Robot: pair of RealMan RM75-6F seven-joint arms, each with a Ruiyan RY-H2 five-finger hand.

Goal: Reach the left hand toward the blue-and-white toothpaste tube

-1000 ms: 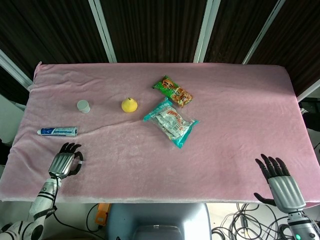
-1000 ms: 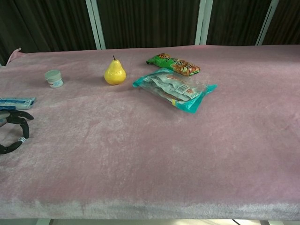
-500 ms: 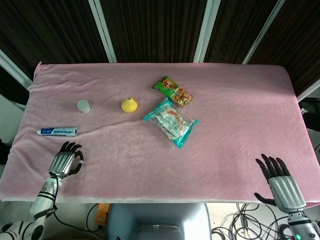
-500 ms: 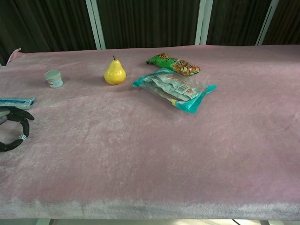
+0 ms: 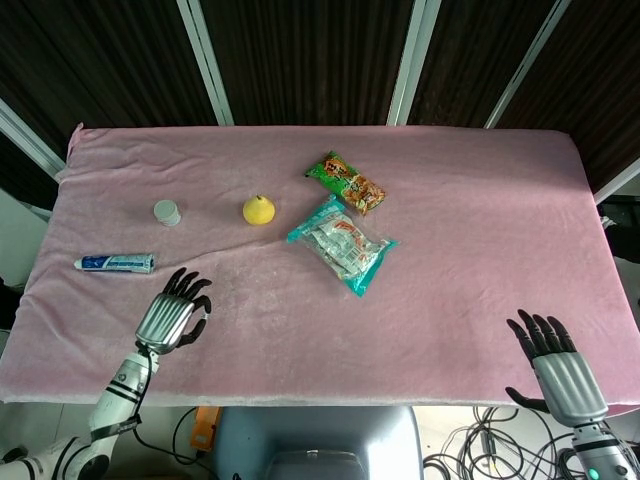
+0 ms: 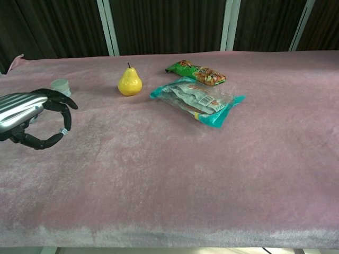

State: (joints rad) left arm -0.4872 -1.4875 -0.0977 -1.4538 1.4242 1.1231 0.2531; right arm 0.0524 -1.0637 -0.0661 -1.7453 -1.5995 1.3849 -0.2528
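Head view: the left hand, fingers spread and empty, hovers lower left near the toothpaste tube; the chest view hides the tube. The right hand, fingers spread, appears only overhead.

Looks like a robot lab or test room rather than anyone's home. The table is covered in a pink velvety cloth, backed by dark curtains with pale metal frame bars running across them. Loose cables trail on the floor by the near edge, and the groceries are spread out like test props.
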